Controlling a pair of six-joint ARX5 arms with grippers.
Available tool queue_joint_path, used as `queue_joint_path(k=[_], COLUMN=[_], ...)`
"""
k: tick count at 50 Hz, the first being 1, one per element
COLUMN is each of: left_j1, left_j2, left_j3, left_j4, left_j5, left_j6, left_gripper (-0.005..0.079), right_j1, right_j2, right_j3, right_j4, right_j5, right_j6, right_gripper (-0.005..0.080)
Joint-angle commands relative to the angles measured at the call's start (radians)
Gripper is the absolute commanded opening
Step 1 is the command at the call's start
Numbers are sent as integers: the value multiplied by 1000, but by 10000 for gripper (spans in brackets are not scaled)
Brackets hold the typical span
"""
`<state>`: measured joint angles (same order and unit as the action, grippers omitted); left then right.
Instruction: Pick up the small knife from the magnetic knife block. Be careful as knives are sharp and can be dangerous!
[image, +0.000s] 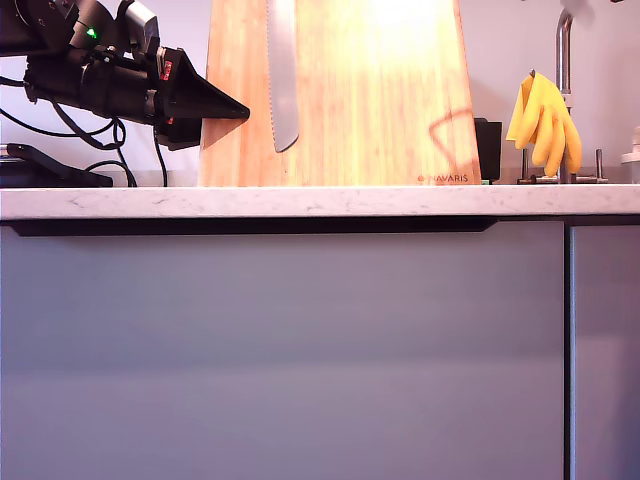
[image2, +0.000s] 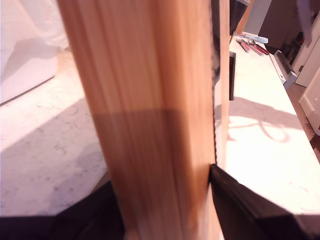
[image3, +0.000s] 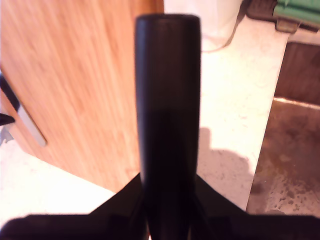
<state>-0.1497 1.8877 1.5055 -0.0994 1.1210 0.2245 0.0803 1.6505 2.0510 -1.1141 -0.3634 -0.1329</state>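
Block (image: 380, 100) stands upright, narrowing toward its top.

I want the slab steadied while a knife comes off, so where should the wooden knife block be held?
I'd take the magnetic knife block by its narrow side edge at the exterior view's left, coming in level from that side. The slab is thin and flat-faced, so jaws can straddle it, and that edge is clear of the serrated blade on its front.
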Motion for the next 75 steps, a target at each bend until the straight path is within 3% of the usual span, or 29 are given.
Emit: queue_joint_path(k=[1,43,75], left_j1=[-1,-1,-1], left_j2=[3,3,3], left_j3=[15,15,15], left_j4=[36,-15,-43], left_j5=[-34,-34,-38], left_j6=[38,38,38], left_gripper=[-24,-24,-24], right_j1=[5,-13,-68], right_j2=[-32,-32,-28], right_j3=[-37,-333,-349], right_j4=[18,239,250], right_j5=[-3,-40,-93], right_j6=[-7,5,2], right_gripper=[-13,-13,-13])
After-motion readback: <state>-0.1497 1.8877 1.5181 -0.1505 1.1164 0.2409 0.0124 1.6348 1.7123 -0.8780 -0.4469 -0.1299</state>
